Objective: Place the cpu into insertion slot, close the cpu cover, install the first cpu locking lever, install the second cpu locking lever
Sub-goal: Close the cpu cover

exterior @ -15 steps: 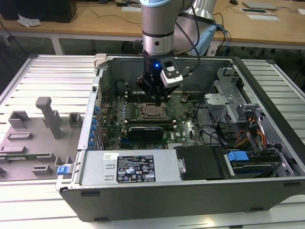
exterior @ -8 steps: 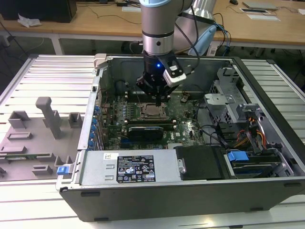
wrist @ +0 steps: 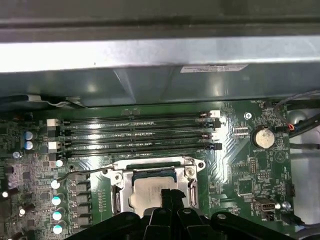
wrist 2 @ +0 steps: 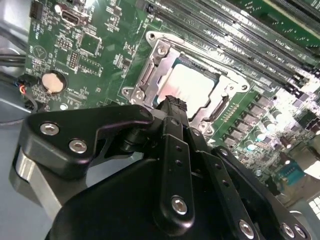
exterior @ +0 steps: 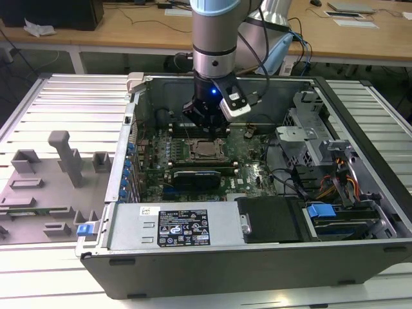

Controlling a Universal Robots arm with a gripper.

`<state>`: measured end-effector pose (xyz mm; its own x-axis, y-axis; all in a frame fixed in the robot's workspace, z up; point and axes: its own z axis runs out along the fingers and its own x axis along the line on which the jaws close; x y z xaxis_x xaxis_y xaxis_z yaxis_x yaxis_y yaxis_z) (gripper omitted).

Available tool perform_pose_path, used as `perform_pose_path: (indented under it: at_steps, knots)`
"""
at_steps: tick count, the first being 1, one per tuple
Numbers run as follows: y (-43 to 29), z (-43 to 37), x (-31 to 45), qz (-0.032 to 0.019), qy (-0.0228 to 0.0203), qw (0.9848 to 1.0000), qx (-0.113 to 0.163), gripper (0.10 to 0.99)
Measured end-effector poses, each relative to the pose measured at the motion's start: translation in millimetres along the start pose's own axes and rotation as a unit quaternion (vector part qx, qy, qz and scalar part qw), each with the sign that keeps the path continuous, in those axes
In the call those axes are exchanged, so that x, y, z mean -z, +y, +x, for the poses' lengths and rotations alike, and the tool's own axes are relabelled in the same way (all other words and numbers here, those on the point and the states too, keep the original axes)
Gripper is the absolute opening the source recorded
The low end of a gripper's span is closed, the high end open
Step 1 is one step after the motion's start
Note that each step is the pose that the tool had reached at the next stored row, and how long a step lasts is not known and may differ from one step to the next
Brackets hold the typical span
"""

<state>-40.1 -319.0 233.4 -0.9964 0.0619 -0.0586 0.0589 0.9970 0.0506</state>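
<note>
The gripper [exterior: 207, 131] hangs just above the socket on the motherboard [exterior: 248, 168]. Its black fingers [wrist 2: 171, 104] are pressed together, with nothing between them. The cpu [wrist 2: 192, 85] lies flat in the socket, pale top showing, and the cpu cover [wrist 2: 149, 75] frames it, lying down over the socket. In the first wrist view a thin wire lever [wrist: 87, 171] juts out sideways from the socket.

There is 1 robot arm [exterior: 215, 38] with 1 gripper [exterior: 207, 122], 1 open computer case [exterior: 225, 267], 1 motherboard [wrist: 240, 170], 1 cpu [wrist 2: 192, 85], 1 cpu cover [wrist 2: 150, 77], 4 long memory slots [wrist: 135, 131], 1 round coin cell battery [wrist: 262, 137], 1 long black card [exterior: 199, 175], 1 labelled power supply box [exterior: 129, 228] and 1 grey fixture tray [exterior: 38, 193].
</note>
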Motion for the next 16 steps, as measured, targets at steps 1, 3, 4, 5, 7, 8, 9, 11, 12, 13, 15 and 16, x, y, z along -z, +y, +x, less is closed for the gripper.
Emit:
perform_pose_path:
  at_steps: [1,3,4,5,7,8,9,11,12,13,15,16]
  knots:
    - [-1.7,-0.1,-0.3,-0.0010,0.0001,1.0000,0.000,0.106]
    - [-5.8,-0.2,-1.0,-0.0020,0.0002,1.0000,0.000,0.106]
    - [-7.0,-0.3,-1.2,-0.0021,0.0002,1.0000,0.000,0.106]
    - [-7.9,-0.3,-1.5,-0.0023,0.0002,1.0000,0.000,0.106]
    - [-8.1,-0.2,-1.5,-0.0020,0.0002,1.0000,0.000,0.106]
    - [-8.1,-0.1,-1.5,-0.0018,0.0002,1.0000,0.000,0.106]
    - [-8.2,0.3,-1.4,-0.0011,0.0002,1.0000,0.000,0.106]
    - [-8.2,0.8,-1.5,-0.0003,0.0002,1.0000,0.001,0.106]
    - [-8.3,1.6,-1.9,-0.0004,0.0002,1.0000,0.003,0.106]
    - [-8.4,3.1,-2.3,-0.0006,0.0004,1.0000,0.006,0.106]
    - [-8.4,4.2,-3.0,-0.0008,0.0007,0.9999,0.013,0.106]
    - [-8.5,4.7,-3.4,-0.0009,0.0009,0.9998,0.018,0.106]
